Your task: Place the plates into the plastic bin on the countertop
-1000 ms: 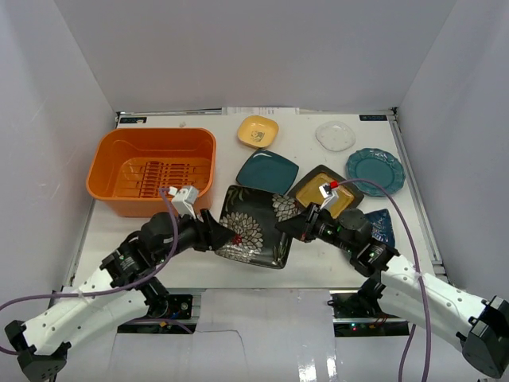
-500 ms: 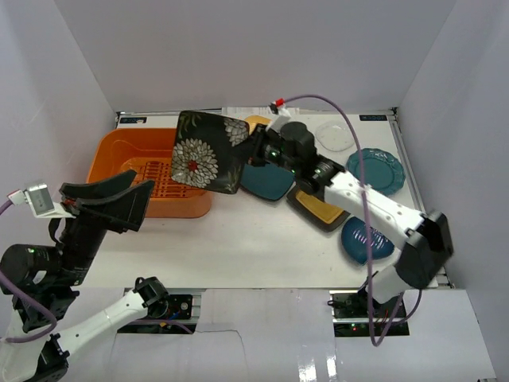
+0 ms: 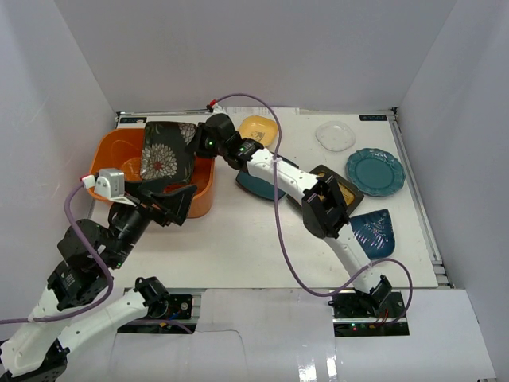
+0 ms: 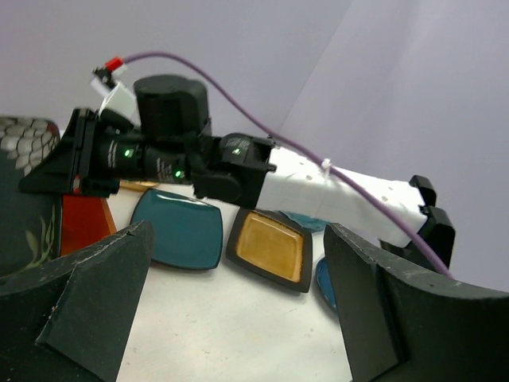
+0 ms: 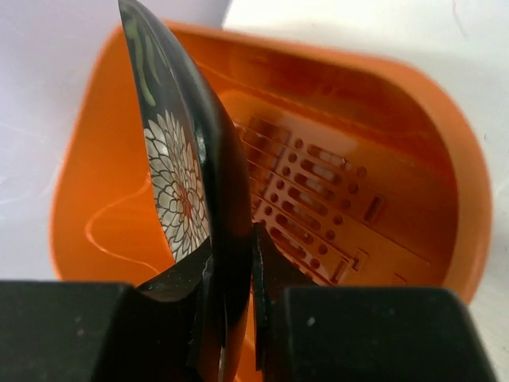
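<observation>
Here, nearest the bases, the left gripper (image 3: 184, 204) hangs over the countertop (image 3: 238, 247) just in front of the bin's near wall. Its fingers are spread wide and empty, probably parked there to leave the other arm room. Beyond it the blue plate (image 3: 372, 229), the mustard plate (image 3: 346, 191) and the teal square (image 3: 254, 183) lie flat on the white top, not yet dealt with. The right arm reaches across them to the bin (image 5: 342, 103), its gripper (image 5: 231, 267) pinched tight on one edge of the floral plate (image 5: 179, 183). That plate is held tilted above the bin's open mouth. I judge an edge pinch is the only hold two fingers get on a flat dish, and the tilt should let it slide down onto the ribbed floor. Farthest back sit the teal round plate (image 3: 374, 171), the clear plate (image 3: 335, 135) and the yellow square (image 3: 258, 130).
</observation>
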Controlling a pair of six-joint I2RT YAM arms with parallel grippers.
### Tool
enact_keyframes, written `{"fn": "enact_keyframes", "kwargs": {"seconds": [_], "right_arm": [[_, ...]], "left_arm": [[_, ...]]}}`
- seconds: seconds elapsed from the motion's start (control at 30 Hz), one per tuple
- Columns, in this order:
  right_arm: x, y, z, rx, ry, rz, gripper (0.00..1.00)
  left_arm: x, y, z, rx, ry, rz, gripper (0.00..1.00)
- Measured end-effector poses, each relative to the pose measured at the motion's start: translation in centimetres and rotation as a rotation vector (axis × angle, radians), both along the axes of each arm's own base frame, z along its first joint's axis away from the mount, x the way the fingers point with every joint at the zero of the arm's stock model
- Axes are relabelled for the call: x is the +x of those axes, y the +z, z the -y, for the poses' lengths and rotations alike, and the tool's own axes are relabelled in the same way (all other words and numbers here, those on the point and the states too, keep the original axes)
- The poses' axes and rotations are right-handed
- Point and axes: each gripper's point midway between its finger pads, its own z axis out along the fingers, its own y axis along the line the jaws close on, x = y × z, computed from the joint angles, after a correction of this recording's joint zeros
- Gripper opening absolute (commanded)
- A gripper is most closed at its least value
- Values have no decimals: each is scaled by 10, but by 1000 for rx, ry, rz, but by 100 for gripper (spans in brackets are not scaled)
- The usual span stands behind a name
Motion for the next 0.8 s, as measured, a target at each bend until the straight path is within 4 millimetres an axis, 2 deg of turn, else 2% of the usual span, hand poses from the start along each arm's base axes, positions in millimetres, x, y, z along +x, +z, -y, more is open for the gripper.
{"fn": "enact_keyframes", "kwargs": {"seconds": [0.1, 0.27, 0.5, 0.6, 0.8], "right_arm": [[-3, -31, -7, -39, -5, -36, 8], [-6, -29, -19, -22, -6, -23, 8], [-22, -33, -33, -60, -9, 30, 8], [-28, -36, -22, -101, -36, 58, 8], [-43, -49, 19, -292, -48, 93, 8]], "left_arm": [[-1, 3, -1, -7, 0, 15, 98], [-1, 1, -1, -11, 1, 23, 98], [2, -10, 3, 6, -3, 8, 98], [0, -8, 1, -3, -4, 14, 98], [-4, -4, -3, -25, -6, 21, 98]]}}
